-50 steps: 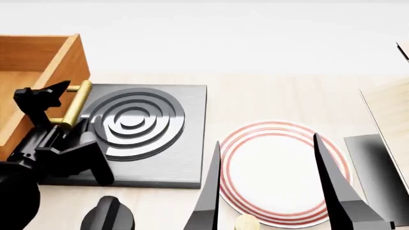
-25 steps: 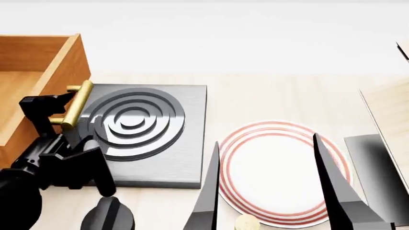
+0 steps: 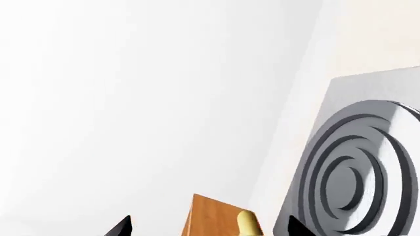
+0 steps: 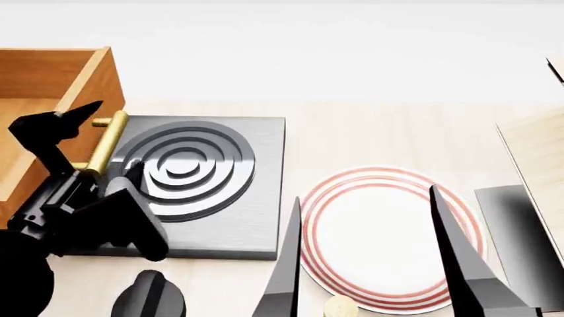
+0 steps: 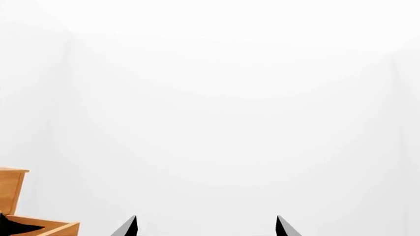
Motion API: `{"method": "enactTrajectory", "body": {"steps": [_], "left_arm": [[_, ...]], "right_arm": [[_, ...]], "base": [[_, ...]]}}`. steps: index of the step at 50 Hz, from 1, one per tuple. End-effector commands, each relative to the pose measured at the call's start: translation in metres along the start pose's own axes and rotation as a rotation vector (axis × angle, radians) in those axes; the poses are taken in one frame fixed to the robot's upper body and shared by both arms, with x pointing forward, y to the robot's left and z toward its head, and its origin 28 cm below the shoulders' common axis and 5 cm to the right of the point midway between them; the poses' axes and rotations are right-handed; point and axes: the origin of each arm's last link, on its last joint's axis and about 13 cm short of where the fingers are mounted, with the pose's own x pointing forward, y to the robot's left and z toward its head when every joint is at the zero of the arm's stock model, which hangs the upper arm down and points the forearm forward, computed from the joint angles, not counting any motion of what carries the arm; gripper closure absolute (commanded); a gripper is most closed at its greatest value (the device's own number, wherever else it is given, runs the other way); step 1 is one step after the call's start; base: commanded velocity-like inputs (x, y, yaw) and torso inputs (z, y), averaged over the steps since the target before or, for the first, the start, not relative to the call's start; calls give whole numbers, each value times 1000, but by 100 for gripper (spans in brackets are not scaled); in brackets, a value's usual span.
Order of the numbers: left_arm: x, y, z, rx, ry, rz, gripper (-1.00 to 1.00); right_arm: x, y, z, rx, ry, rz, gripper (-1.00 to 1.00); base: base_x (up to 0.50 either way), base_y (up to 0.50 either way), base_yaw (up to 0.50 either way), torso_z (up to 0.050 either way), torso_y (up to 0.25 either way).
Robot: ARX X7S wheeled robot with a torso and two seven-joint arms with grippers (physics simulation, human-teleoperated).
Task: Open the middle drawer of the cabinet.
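The middle drawer (image 4: 84, 82) is an orange-brown wooden box pulled out at the left, its inside showing. Its brass bar handle (image 4: 104, 142) hangs over the edge of the stove plate. My left gripper (image 4: 113, 139) is open, with one finger on each side of the handle and a gap to both. In the left wrist view (image 3: 210, 225) the handle's end (image 3: 246, 223) shows between the two tips. My right gripper (image 4: 366, 193) is open and empty above the plate, and its tips show in the right wrist view (image 5: 206, 219). The cabinet (image 5: 12, 189) shows only as a corner.
A grey stove plate (image 4: 220, 198) with raised rings lies right of the drawer. A white plate (image 4: 379, 238) with red rings sits in the middle. A grey slab (image 4: 520, 231) and a pale wood panel (image 4: 537, 152) are at the right. A black knob (image 4: 150, 297) is at the front left.
My left gripper dipped toward me half a second ago and has now come back up around the handle, its far fingertip higher than before. The drawer and the right arm have not moved.
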Motion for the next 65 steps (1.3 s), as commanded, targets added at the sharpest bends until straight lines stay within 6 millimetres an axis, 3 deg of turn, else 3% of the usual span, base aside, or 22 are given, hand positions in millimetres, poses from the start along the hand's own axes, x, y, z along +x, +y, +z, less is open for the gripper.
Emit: {"method": "enactTrajectory", "body": {"steps": [1, 20, 28, 48, 65], "left_arm": [[-13, 26, 24, -133, -66, 71, -100], [-24, 88, 43, -561, 19, 34, -100], [-25, 100, 43, -647, 87, -20, -100], [-20, 110, 43, -814, 189, -78, -100], [-13, 102, 35, -955, 260, -125, -100]], "right_arm": [[1, -2, 1, -6, -16, -12, -100], [0, -1, 3, -6, -17, -5, -100], [1, -1, 2, -5, -15, -3, -100], [1, 0, -2, -2, -8, 0, -100], [1, -1, -1, -5, -8, 0, -100]], "base": [[0, 0, 0, 0, 0], [0, 0, 0, 0, 0], [0, 0, 0, 0, 0], [0, 0, 0, 0, 0], [0, 0, 0, 0, 0]]}}
